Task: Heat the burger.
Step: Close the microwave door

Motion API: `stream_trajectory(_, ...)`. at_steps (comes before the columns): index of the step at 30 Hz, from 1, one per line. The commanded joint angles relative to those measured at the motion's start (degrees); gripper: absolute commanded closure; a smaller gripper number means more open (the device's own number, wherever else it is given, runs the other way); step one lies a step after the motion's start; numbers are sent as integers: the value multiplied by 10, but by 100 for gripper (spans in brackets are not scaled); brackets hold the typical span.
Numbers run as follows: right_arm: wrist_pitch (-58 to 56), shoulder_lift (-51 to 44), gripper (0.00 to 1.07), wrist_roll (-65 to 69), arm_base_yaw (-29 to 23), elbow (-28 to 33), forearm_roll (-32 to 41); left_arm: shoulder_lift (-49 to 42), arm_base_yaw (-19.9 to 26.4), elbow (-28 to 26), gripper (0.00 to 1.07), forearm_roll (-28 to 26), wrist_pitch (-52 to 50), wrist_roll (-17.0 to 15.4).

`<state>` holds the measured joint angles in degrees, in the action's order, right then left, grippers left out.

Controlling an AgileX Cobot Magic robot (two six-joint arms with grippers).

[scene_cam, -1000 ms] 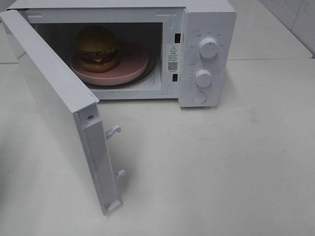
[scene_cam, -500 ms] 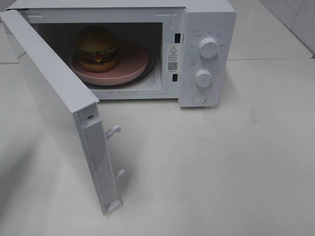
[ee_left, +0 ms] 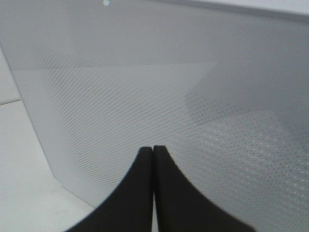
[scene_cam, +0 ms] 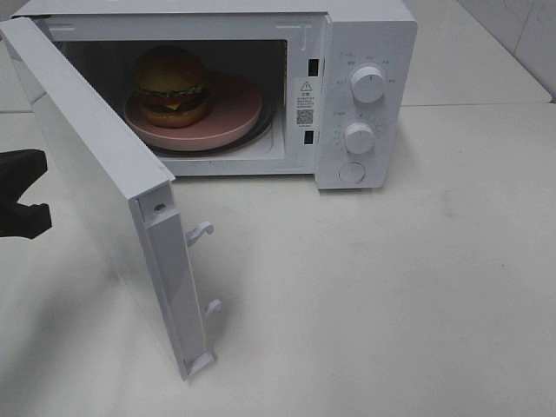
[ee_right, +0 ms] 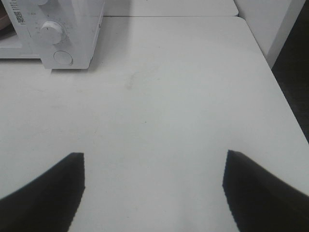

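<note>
One arm lay nearer: the left fingers (ee_left: 140, 179), pressed shut and empty, faced the outer side of the open microwave door (scene_cam: 95, 182), beyond which the burger (scene_cam: 171, 84) sat on the pink plate (scene_cam: 236, 117) in the cavity, while the right fingers (ee_right: 46, 193) hung wide apart over the worktop (ee_right: 159, 96).

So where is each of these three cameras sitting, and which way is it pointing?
Left wrist: on the left arm, facing the white microwave's open door close up; shut black left hand shows.
Right wrist: on the right arm, looking across the white table to the microwave's lower white knob; open black right hand shows.
High: overhead, looking down at the round golden-bun burger on a round pink plate inside; left hand at the left edge.
Shared: high and right wrist both see that knob.
</note>
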<state>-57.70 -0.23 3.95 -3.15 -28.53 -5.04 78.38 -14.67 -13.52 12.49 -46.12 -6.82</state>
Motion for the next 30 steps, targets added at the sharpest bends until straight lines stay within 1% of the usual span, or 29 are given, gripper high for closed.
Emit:
stream_trajectory(1, 6, -16, 31, -2, 4, 1, -1, 9, -29, -2, 107, -49, -19, 19)
stream_trajectory(2, 6, -16, 31, -2, 4, 1, -1, 14, -41, -2, 107, -65, -20, 25)
stream_trajectory(3, 6, -16, 31, -2, 4, 1, -1, 23, -62, -7, 107, -96, -18, 39)
stream_trajectory(6, 6, -16, 31, -2, 4, 1, -1, 28, -74, -10, 107, -108, -19, 46)
stream_trajectory(8, 6, -16, 31, -2, 4, 1, -1, 58, -114, -41, 107, -155, -19, 77)
stream_trajectory(9, 6, -16, 31, -2, 4, 1, -1, 58, -114, -41, 107, -155, -19, 77)
stream_trajectory(11, 6, -16, 31, -2, 4, 1, -1, 81, -135, -64, 107, -183, -19, 85)
stream_trajectory(13, 6, -16, 31, -2, 4, 1, -1, 88, -142, -70, 107, -189, -18, 85)
stream_trajectory(14, 6, -16, 31, -2, 4, 1, -1, 104, -154, -86, 107, -198, -17, 85)
stream_trajectory(17, 6, -16, 31, -2, 4, 1, -1, 112, -158, -94, 107, -203, -17, 85)
stream_trajectory(19, 6, -16, 31, -2, 4, 1, -1, 143, -181, -128, 107, -233, -17, 90)
stream_trajectory(20, 6, -16, 31, -2, 4, 1, -1, 143, -181, -128, 107, -233, -17, 90)
stream_trajectory(21, 6, -16, 31, -2, 4, 1, -1, 150, -187, -136, 107, -244, -17, 96)
stream_trajectory(22, 6, -16, 31, -2, 4, 1, -1, 166, -201, -155, 107, -266, -16, 108)
stream_trajectory(23, 6, -16, 31, -2, 4, 1, -1, 166, -201, -155, 107, -266, -16, 108)
stream_trajectory(24, 6, -16, 31, -2, 4, 1, -1, 175, -207, -166, 107, -277, -15, 116)
stream_trajectory(25, 6, -16, 31, -2, 4, 1, -1, 191, -218, -189, 107, -296, -15, 129)
stream_trajectory(28, 6, -16, 31, -2, 4, 1, -1, 199, -224, -201, 107, -305, -14, 135)
stream_trajectory(30, 6, -16, 31, -2, 4, 1, -1, 230, -245, -246, 107, -345, -10, 159)
